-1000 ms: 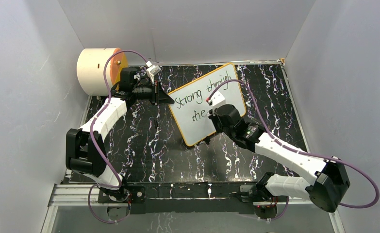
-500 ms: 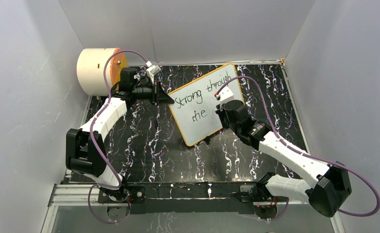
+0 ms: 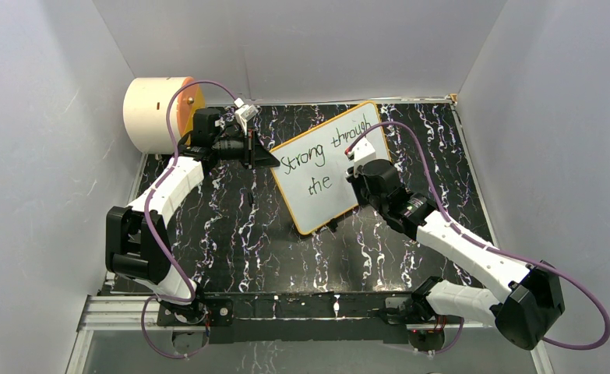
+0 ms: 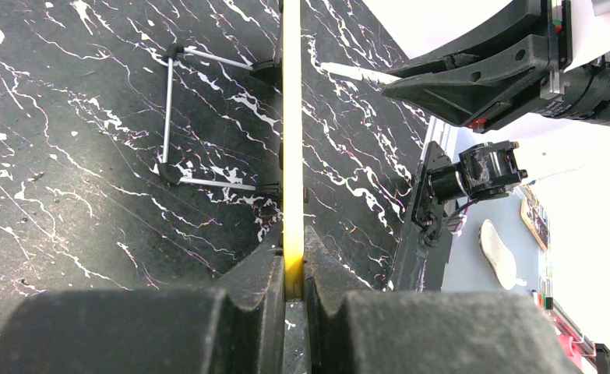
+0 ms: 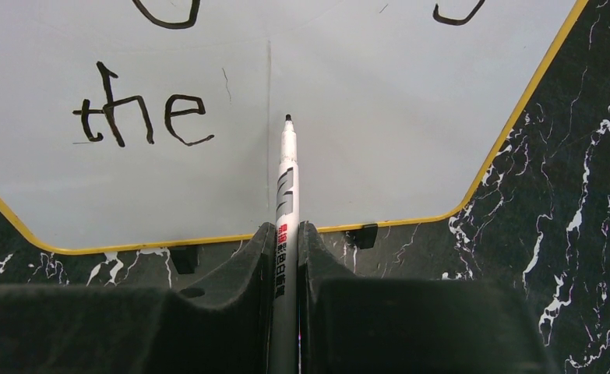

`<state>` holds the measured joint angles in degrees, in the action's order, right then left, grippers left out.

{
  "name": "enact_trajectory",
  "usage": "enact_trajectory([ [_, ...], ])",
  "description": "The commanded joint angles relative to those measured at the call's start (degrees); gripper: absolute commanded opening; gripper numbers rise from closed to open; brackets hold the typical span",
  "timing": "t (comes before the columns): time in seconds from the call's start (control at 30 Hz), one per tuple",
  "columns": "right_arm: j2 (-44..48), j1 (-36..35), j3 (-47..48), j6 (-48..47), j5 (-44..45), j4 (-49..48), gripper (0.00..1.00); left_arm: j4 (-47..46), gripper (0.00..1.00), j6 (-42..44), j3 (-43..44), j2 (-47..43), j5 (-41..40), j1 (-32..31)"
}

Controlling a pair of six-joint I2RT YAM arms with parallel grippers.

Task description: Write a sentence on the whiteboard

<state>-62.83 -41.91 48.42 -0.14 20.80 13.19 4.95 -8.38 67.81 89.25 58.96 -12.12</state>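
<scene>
The whiteboard [image 3: 311,209], white with a thin yellow frame, sits tilted mid-table and reads "Strong through the". My left gripper [image 3: 273,159] is shut on its left edge; in the left wrist view the yellow edge [image 4: 291,117] runs straight up from between the left gripper [image 4: 292,265] fingers. My right gripper [image 3: 349,176] is over the board's right half, shut on a white marker [image 5: 286,187]. In the right wrist view the right gripper [image 5: 286,234] points the marker's black tip at the bare whiteboard [image 5: 379,117] just right of "the". Whether the tip touches the board I cannot tell.
A cream cylinder with an orange face [image 3: 160,113] lies at the back left behind the left arm. Grey walls close in the black marbled table [image 3: 239,234] on three sides. The board's thin wire stand [image 4: 167,117] is attached to its back.
The right gripper with the marker moved right and up across the board, then held still. The left gripper and the board did not move.
</scene>
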Motion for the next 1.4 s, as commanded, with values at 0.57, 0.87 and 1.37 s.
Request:
enact_trajectory([
  [0.57,0.7,0.9,1.1,-1.6,-0.9,-4.5,0.0,1.2,0.0,0.4,-0.5,-2.0,1.0,0.1],
  [0.87,-0.9,1.0,1.3,-1.6,-1.7,-5.3,0.0,1.2,0.0,0.4,-0.5,-1.9,1.1,0.1],
  [1.37,-3.1,1.7,1.2,-1.4,-2.9,-8.0,0.0,1.2,0.0,0.4,-0.4,-1.8,1.2,0.1],
])
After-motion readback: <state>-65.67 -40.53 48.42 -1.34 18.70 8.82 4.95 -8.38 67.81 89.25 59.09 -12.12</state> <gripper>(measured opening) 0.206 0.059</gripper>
